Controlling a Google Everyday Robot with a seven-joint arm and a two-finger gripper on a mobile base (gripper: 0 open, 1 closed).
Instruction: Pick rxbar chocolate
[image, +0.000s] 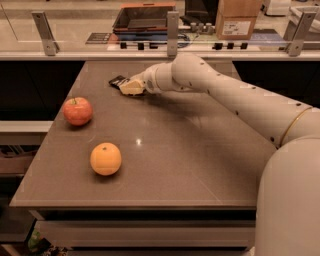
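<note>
The rxbar chocolate (117, 81) is a small flat black bar lying on the far part of the table, left of centre. My gripper (131, 88) is pale and reaches in from the right on the white arm (225, 90). It is low over the table, right at the bar's near right end and covering part of it. Only the bar's left end shows. The gripper touches the bar.
A red apple (77, 110) sits near the brown table's (200, 165) left edge. An orange (105, 159) lies at the front left. Behind the table runs a glass rail with metal posts (172, 32), and beyond it a tray and a cardboard box (236, 19).
</note>
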